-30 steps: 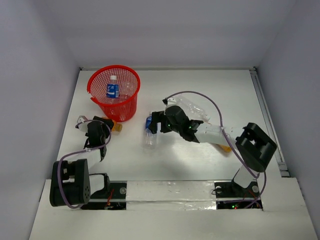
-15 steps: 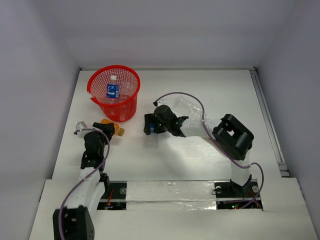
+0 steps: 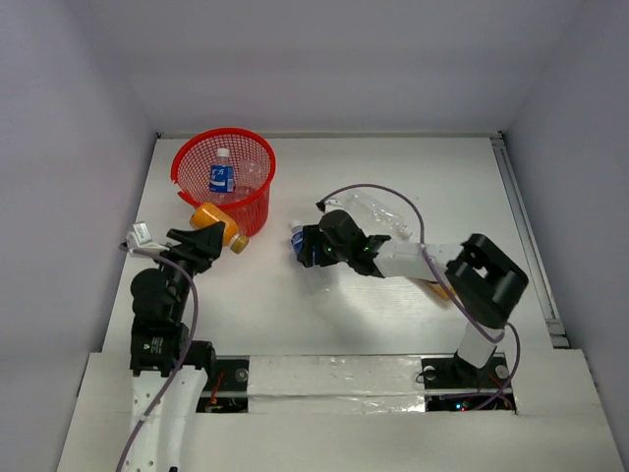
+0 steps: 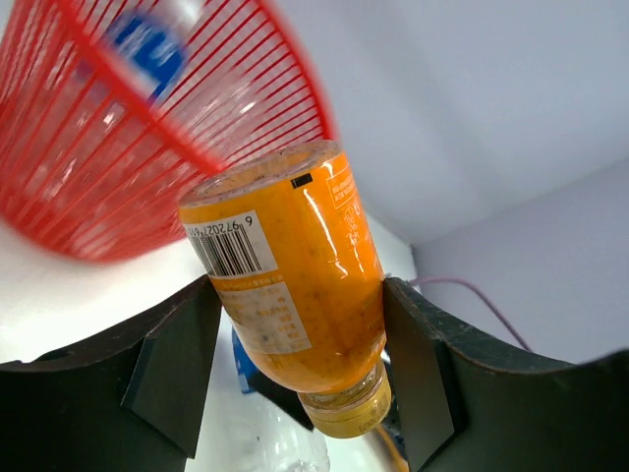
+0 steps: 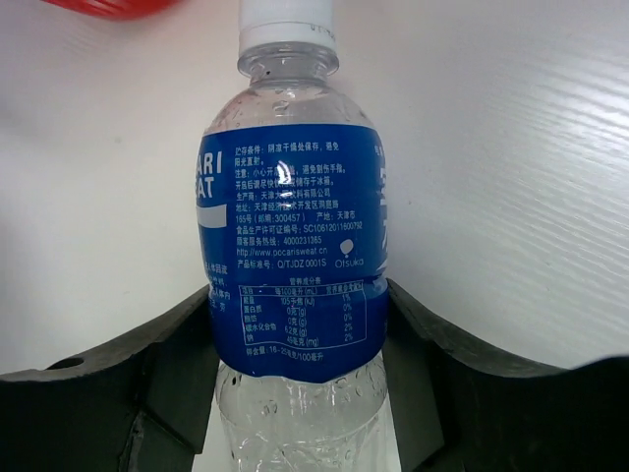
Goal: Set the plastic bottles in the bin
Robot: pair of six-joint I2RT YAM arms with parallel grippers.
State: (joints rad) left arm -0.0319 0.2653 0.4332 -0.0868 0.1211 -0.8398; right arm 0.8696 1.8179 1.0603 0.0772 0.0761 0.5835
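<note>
The red mesh bin (image 3: pixel 234 144) stands at the back left with a blue-labelled bottle (image 3: pixel 222 177) inside. My left gripper (image 3: pixel 210 234) is shut on the orange bottle (image 3: pixel 216 221), held just in front of the bin's wall; in the left wrist view the orange bottle (image 4: pixel 290 275) sits between both fingers, cap pointing down, with the bin (image 4: pixel 118 167) behind. My right gripper (image 3: pixel 307 246) is shut on a clear blue-labelled bottle (image 3: pixel 297 236); that bottle fills the right wrist view (image 5: pixel 290 265), its white cap pointing away. A plain clear bottle (image 3: pixel 378 214) lies behind the right arm.
An orange-yellow object (image 3: pixel 442 289) pokes out from under the right forearm. A purple cable (image 3: pixel 383 187) loops over the right arm. White walls close the table at the back and sides.
My left gripper has lifted the orange bottle and moved it back toward the bin. My right gripper has moved slightly down and closed on the blue-labelled bottle.
</note>
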